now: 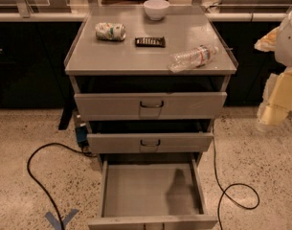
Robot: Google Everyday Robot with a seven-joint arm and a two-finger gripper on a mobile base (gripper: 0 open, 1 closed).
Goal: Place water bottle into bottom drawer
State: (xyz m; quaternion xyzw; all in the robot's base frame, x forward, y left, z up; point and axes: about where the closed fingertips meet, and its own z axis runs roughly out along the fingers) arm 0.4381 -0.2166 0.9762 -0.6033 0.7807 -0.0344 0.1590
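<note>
The grey counter [150, 56] is the biggest thing here, and under it the bottom drawer [136, 190] stands pulled out. The gripper [278, 99] hangs beside the cabinet's right side, well apart from the counter; whether it is open or closed I cannot tell. The water bottle [193, 57] lies on its side near the counter's front right corner, to the left of the gripper. Its long axis is slanted, with the cap pointing to the right.
</note>
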